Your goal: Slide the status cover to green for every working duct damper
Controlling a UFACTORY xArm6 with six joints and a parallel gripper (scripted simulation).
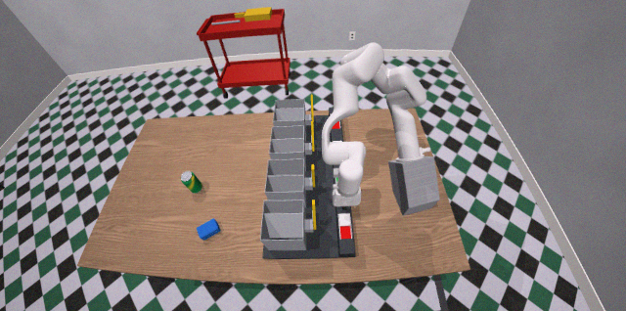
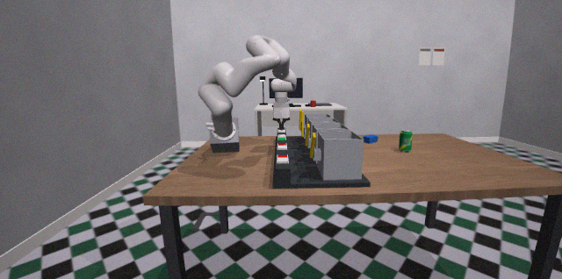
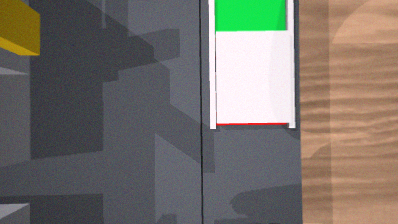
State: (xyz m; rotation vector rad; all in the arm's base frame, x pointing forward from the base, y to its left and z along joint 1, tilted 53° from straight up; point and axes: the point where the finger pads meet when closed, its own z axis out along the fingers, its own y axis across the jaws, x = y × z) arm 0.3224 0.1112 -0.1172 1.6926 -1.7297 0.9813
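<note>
Four grey duct dampers stand in a row on a dark base plate, each with a yellow lever beside it. The status sliders run along the plate's right side. The nearest slider shows red beside its white cover, and the farthest also shows red. My gripper is shut and empty, pointing down just above the second slider from the front. In the wrist view that slider's white cover leaves green showing, with only a thin red line at its lower edge. My fingertips are out of the wrist view.
A green can and a blue block lie on the wooden table left of the dampers. The arm's grey base box stands to the right of the sliders. A red cart stands on the floor behind the table.
</note>
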